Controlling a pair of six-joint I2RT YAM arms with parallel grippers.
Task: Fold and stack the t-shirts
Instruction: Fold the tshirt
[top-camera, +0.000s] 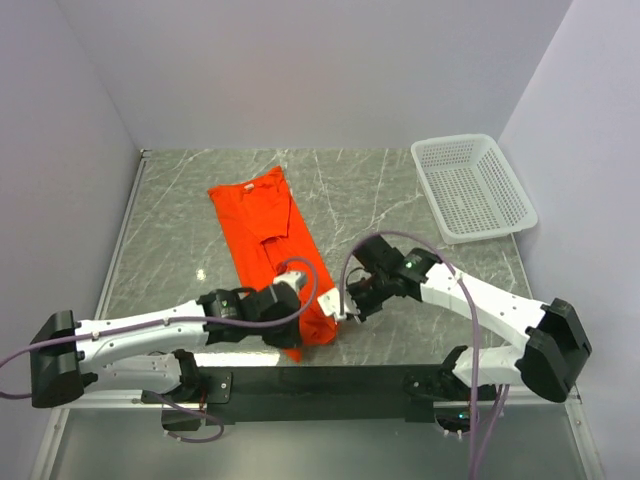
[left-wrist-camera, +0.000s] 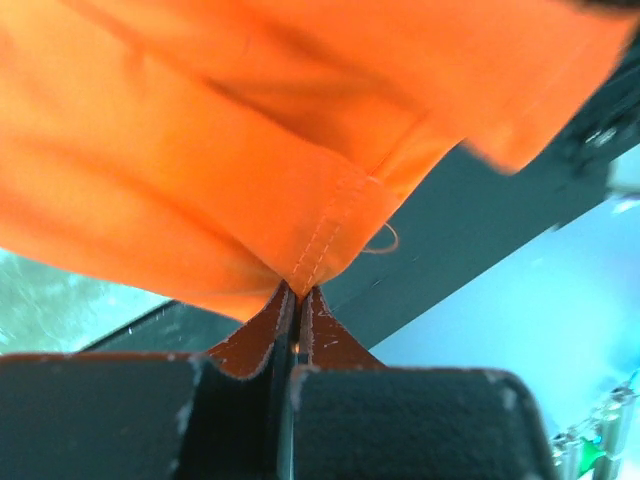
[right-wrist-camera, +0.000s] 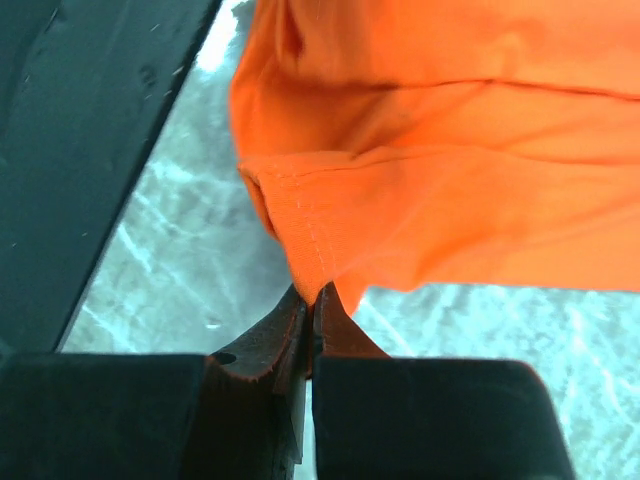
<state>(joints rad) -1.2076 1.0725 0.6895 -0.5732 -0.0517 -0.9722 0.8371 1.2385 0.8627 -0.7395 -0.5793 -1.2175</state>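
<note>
An orange t-shirt (top-camera: 268, 230) lies lengthwise on the grey marble table, folded narrow, its near end lifted. My left gripper (top-camera: 290, 292) is shut on the shirt's near hem; in the left wrist view the stitched hem (left-wrist-camera: 320, 250) is pinched between the closed fingertips (left-wrist-camera: 298, 296). My right gripper (top-camera: 345, 310) is shut on the near right corner of the same shirt; in the right wrist view the hem edge (right-wrist-camera: 305, 225) runs into the closed jaws (right-wrist-camera: 316, 296). Both grippers hold the cloth above the table near its front edge.
A white plastic basket (top-camera: 471, 186) stands at the back right corner. The table's black front rail (top-camera: 320, 378) runs just below the grippers. White walls close the left, right and back sides.
</note>
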